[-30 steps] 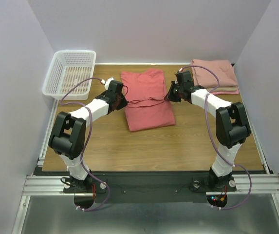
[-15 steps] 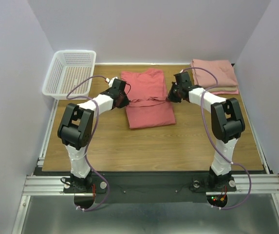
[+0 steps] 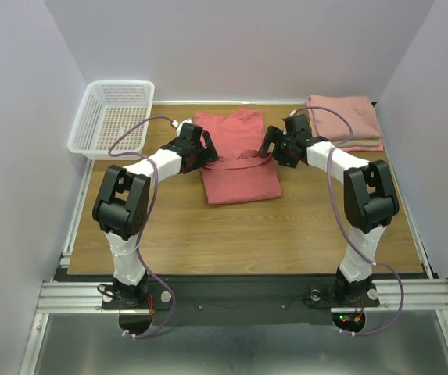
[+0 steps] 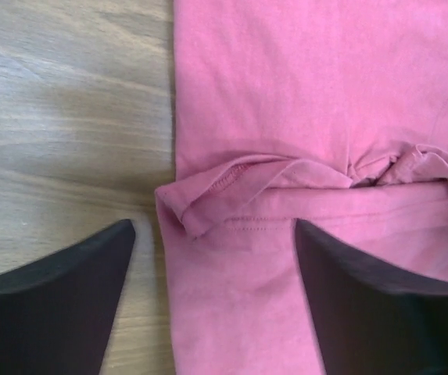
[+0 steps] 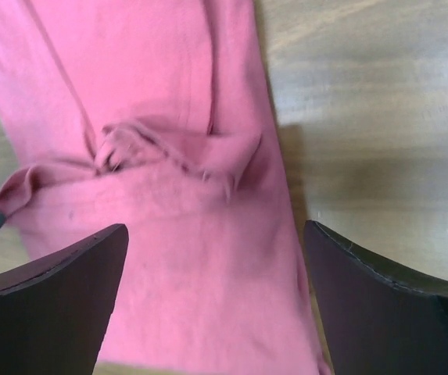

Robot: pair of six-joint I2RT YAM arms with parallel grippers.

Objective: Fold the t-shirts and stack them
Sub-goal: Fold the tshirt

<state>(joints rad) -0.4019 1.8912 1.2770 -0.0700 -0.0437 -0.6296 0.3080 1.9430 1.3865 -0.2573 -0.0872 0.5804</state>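
**Both Tools Hanging Open at the Shirt's Fold**

The coral-red t-shirt (image 3: 239, 160) is lying upper centre on the counter (image 3: 247, 234), with bare wood running below it. A bunched fold is crossing it, hiding the layers beneath. The left tool (image 3: 200, 147) and right tool (image 3: 273, 144) are flanking that fold, jaws spread wide, gripping nothing.

The coral-red cloth t-shirt (image 4: 286, 101) was soft, matt knit with a stitched hem. The brown rectangular table (image 3: 208, 234) showed smooth wood grain with a faint sheen. The white lattice basket (image 3: 110, 117) was slightly glossy plastic. The left gripper (image 4: 216, 234) had smooth, matt black fingers (image 4: 51, 312). The silvery rails (image 3: 75, 293) looked like brushed metal.
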